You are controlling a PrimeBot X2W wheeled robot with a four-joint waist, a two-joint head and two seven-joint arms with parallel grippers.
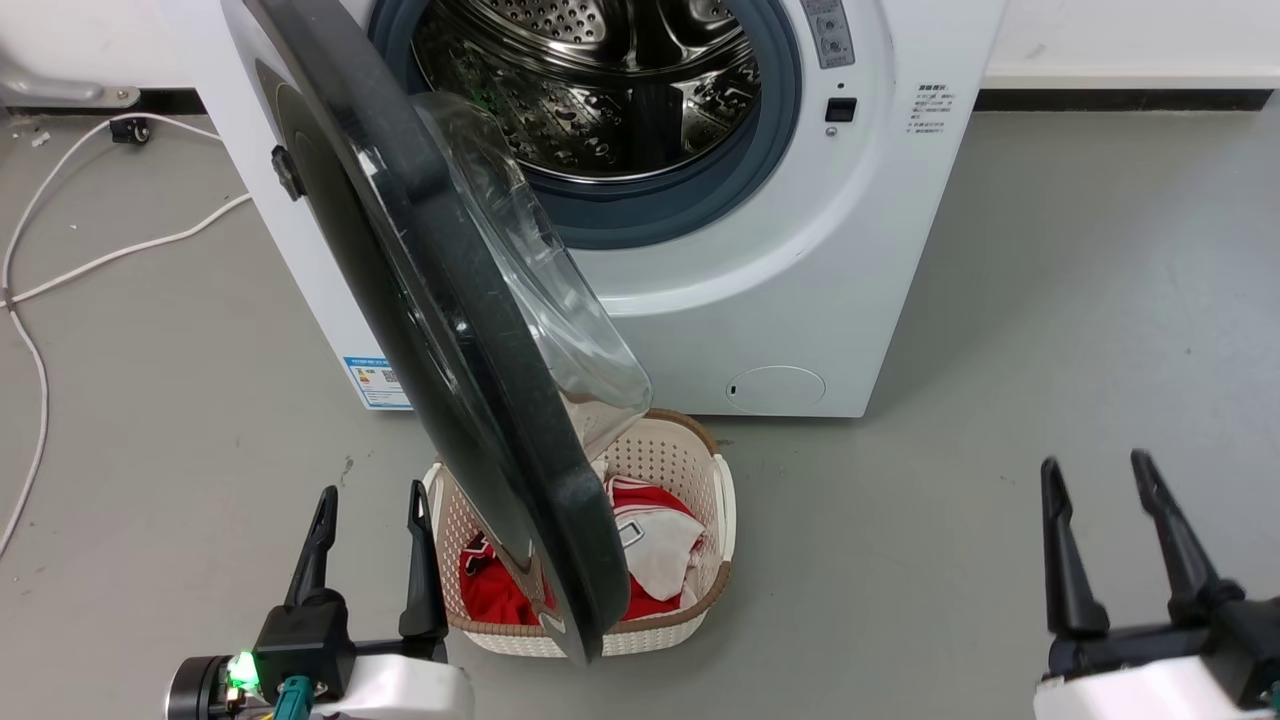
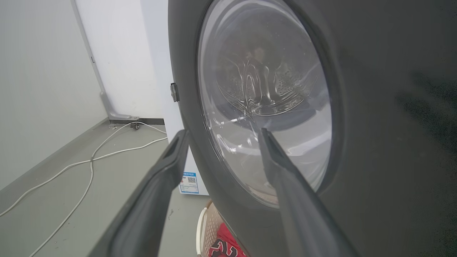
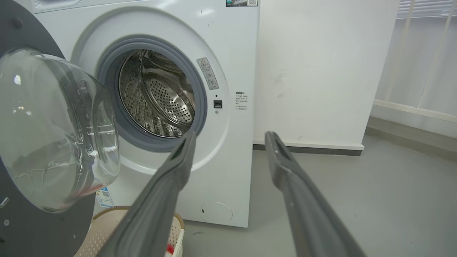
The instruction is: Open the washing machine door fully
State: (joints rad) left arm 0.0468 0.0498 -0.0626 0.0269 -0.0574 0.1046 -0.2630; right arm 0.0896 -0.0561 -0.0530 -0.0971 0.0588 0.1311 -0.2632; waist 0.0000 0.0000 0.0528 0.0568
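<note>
- The washing machine door (image 1: 440,300) stood about half open. It was hinged on the left side of the washing machine (image 1: 800,280), and its free edge pointed toward the robot.
- The door's glossy outer face looked to the robot's left. Its glass bowl (image 3: 53,132) bulged to the right, toward the bare drum (image 1: 610,90).
- The left end effector (image 1: 372,495) was released, fingers spread, near the door's lower free edge on the outer-face side. I could not tell whether it was touching.
- The right end effector (image 1: 1095,462), likewise spread and empty, was well apart on the bowl side.
- The left was clearly nearer. The door probably had to swing on leftward, so that arm lay in the door's path.
- A laundry basket (image 1: 700,610) of red and white clothes sat under the free edge, and a white cable (image 1: 120,250) lay on the floor to the left.
</note>
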